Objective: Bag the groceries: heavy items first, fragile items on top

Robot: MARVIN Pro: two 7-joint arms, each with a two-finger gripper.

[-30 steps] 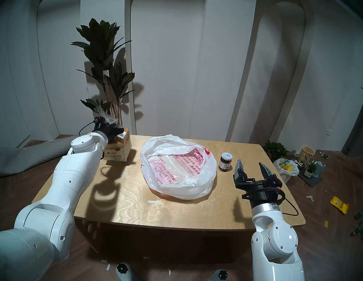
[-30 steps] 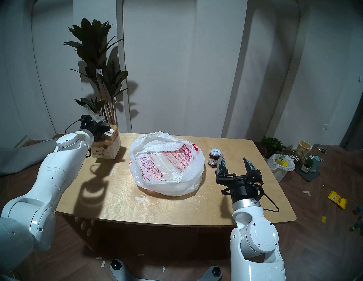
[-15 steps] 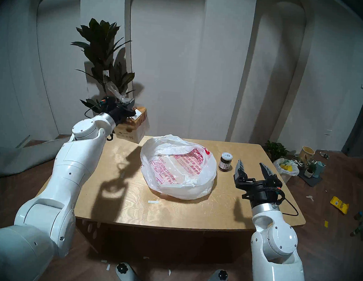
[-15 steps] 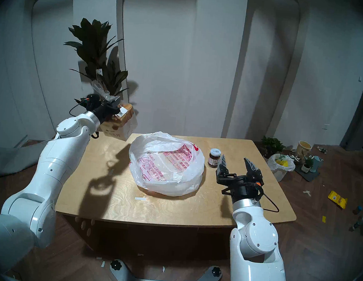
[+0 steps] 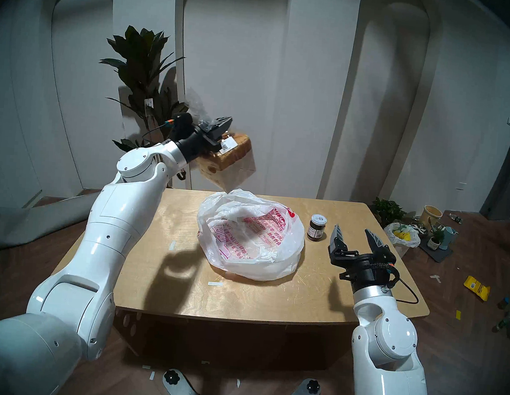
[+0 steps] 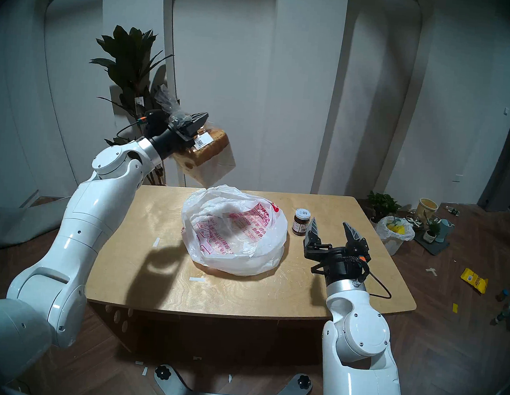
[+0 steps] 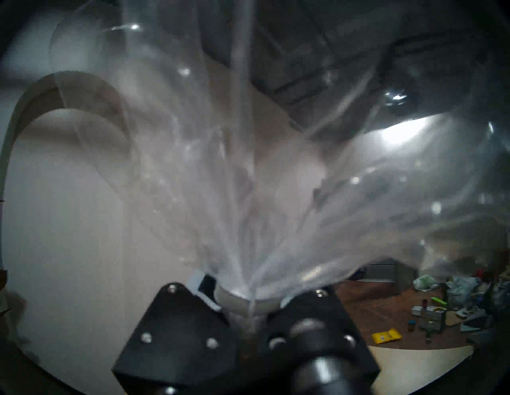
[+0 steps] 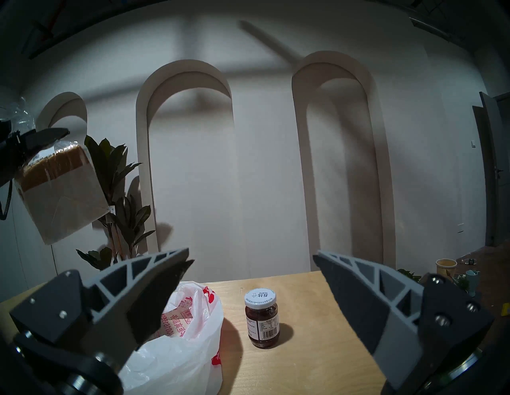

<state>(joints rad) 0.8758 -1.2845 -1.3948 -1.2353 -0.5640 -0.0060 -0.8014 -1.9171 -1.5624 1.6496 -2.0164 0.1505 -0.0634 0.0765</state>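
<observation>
My left gripper (image 5: 220, 125) is shut on the gathered clear wrapper (image 7: 242, 193) of the toast loaf (image 5: 229, 159). It holds the golden-brown loaf in the air, above and behind the far left rim of the bag. The white plastic bag (image 5: 250, 238) with red print lies open in the middle of the table. The small dark glass jar (image 5: 317, 228) stands on the table to the right of the bag. My right gripper (image 5: 356, 232) is open and empty, just right of the jar. In the right wrist view the jar (image 8: 261, 317) stands ahead between the open fingers.
The wooden table (image 5: 239, 289) has rounded edges. A tall potted plant (image 5: 146, 91) stands behind its far left corner, close to the raised loaf. Pots, a lined bin (image 5: 402, 236) and litter lie on the floor to the right.
My left arm has lifted the loaf off the table's far left corner and carried it up and to the right, towards the bag. The right arm has not moved.
</observation>
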